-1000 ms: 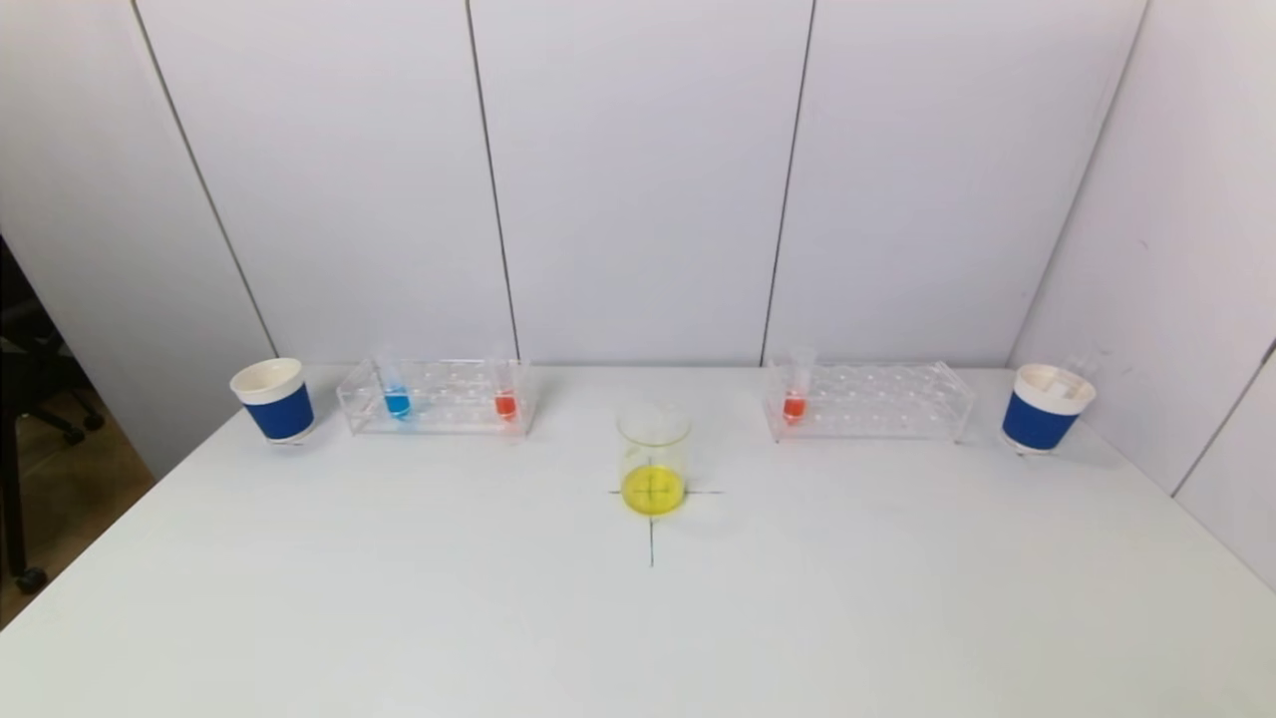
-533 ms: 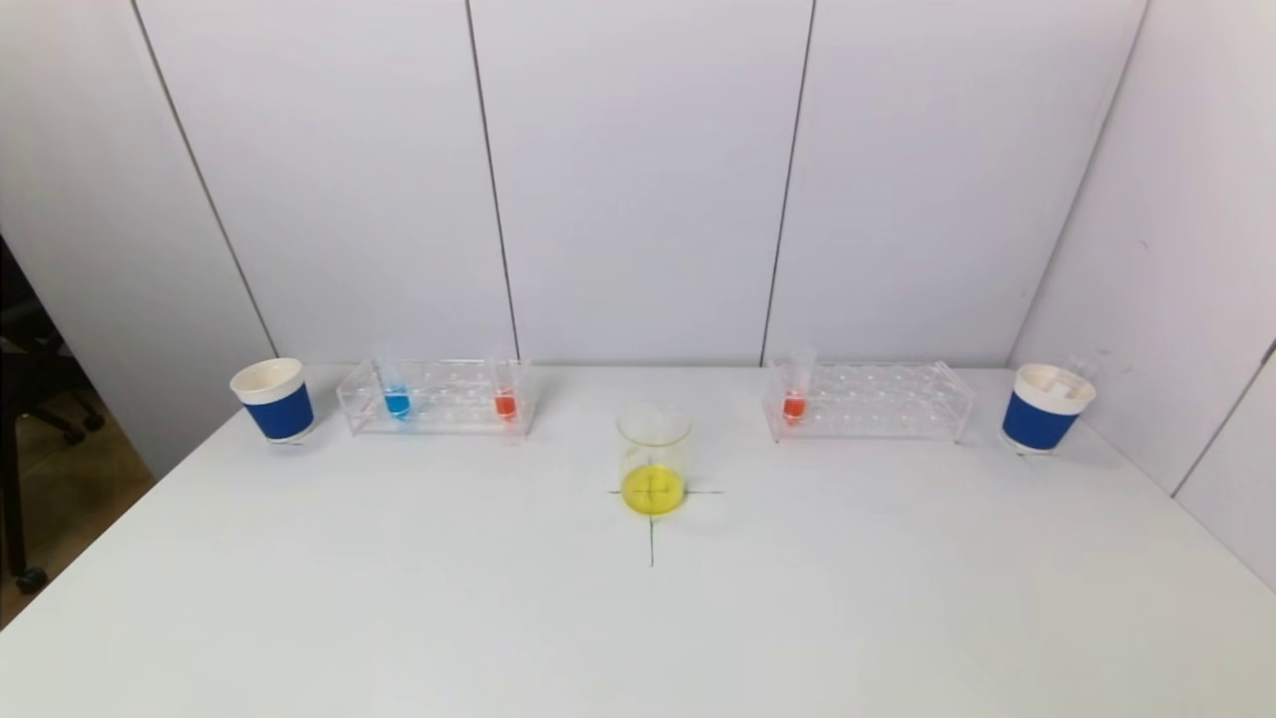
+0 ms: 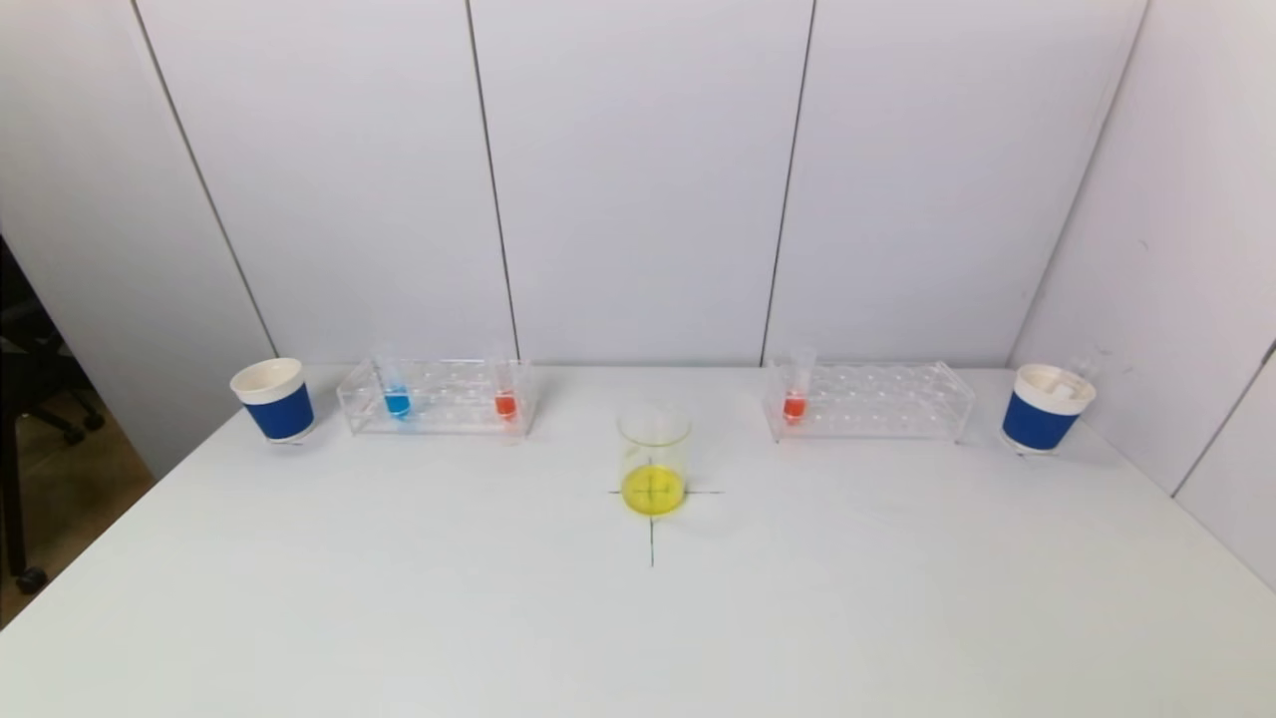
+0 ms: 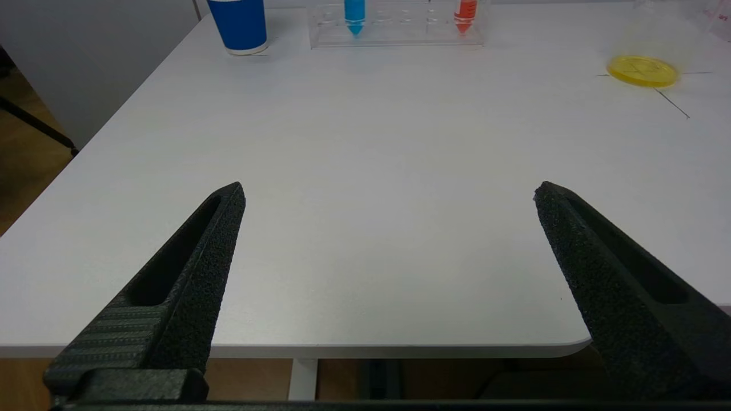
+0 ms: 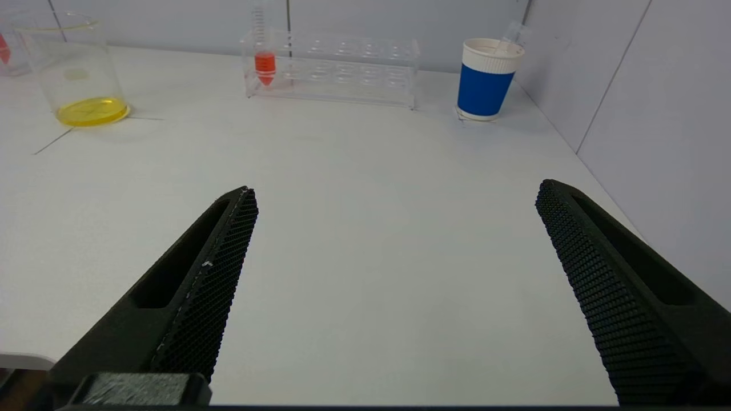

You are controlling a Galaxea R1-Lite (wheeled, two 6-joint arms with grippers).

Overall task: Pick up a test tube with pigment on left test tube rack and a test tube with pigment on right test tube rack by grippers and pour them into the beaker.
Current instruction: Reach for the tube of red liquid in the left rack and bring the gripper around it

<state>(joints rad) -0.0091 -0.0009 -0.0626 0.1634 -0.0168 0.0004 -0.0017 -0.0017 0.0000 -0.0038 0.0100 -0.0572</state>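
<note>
Both arms sit withdrawn at the near edge of the table [image 3: 399, 618], outside the head view. The left gripper [image 4: 388, 194] has its jaws spread wide and holds nothing; the right gripper [image 5: 394, 194] is likewise spread wide and empty. The beaker [image 3: 653, 459], with a shallow layer of yellow liquid, stands at mid-table on a drawn cross. The left test tube rack [image 3: 436, 397] lies along the far edge on the robot's left and carries a blue-pigment tube [image 3: 396, 392] towards its outer end and an orange-pigment tube [image 3: 504, 394] at its inner end, nearest the beaker. The right test tube rack [image 3: 869, 401] lies along the far edge on the right and carries one orange tube [image 3: 795, 394] at its inner end. All three tubes stand upright, long axis vertical. A blue paper cup [image 3: 274, 399] stands outboard of the left rack, and a second cup [image 3: 1045, 407] outboard of the right rack. Judgement: no pick has begun. Each rack lies well ahead of the gripper on its own side, so each arm needs a long forward reach, then a level approach with jaws straddling the upright tube above the rack's top plate.
</note>
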